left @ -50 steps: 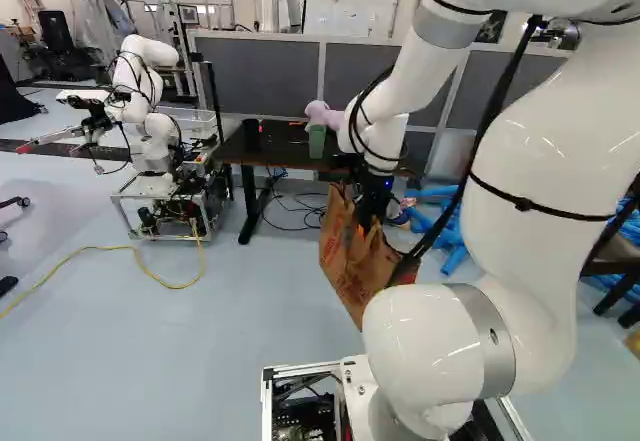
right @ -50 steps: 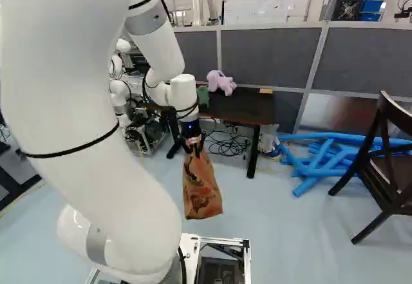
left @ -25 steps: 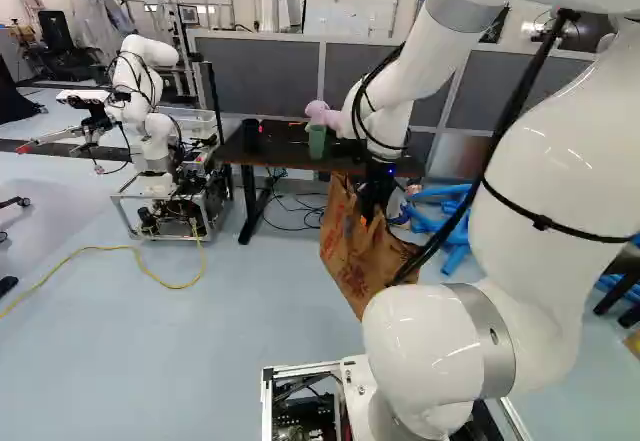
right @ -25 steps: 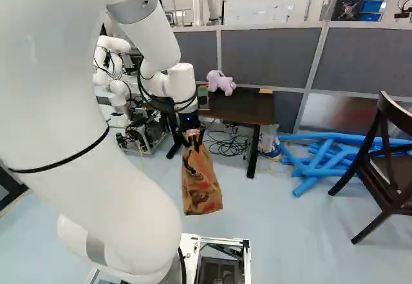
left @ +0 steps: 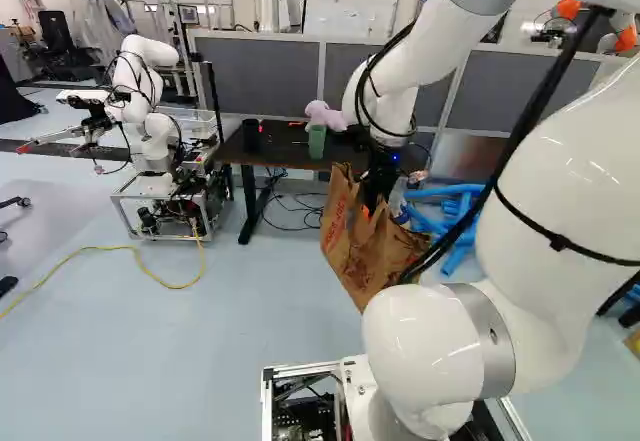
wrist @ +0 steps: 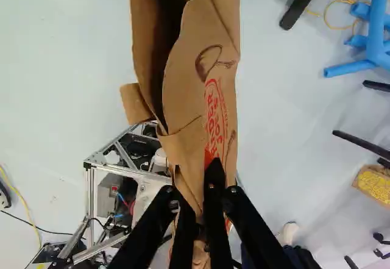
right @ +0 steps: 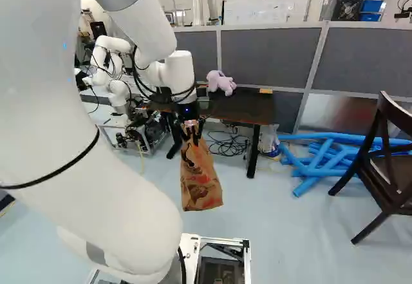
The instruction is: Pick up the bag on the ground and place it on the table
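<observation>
Another robot: left, standing on the floor
Bench: beyond the bag, bearing a purple stuffed toy
Bag place: hanging from the end effector
Bag direction: mouth up; long axis near upright, foot leaning right
End effector: clamped on the bag
Blue tubes: right, on the floor

Brown paper bag with red print, pinched in black two-finger gripper: print partly covered by the fingers, far end ahead of them cut off in wrist view; part below the gripper hidden by glossy white arm in left base view. Contents: can't tell. Finger pads hidden. Beyond gripper, dark-topped table partly blocked by arm; green container mostly hidden in right base view. Dark wooden chair, right of gripper, cut off.
</observation>
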Controlling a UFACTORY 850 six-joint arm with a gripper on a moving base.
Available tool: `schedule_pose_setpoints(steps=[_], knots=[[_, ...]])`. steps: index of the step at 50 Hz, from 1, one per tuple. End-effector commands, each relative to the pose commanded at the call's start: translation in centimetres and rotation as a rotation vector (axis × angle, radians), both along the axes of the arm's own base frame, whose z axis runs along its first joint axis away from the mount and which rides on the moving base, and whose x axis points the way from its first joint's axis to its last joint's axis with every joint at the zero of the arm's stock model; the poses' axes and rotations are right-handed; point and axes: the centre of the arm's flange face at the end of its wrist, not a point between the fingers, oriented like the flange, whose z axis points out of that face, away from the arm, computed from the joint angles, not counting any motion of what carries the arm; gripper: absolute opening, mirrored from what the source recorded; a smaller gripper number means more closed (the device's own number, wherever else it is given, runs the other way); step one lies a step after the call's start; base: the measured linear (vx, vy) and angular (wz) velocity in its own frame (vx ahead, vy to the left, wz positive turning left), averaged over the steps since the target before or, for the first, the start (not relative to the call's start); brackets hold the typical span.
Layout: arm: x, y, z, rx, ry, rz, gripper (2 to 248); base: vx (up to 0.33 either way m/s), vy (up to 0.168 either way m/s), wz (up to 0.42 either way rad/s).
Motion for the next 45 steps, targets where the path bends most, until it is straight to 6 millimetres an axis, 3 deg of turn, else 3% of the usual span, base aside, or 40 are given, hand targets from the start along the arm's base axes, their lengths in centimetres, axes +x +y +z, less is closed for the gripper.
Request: schedule_pose_setpoints(steps=[45], knots=[[-0.5,-0.4,7.1,-0.002,-0.01,-0.014,21,0.0,0.0,0.0]])
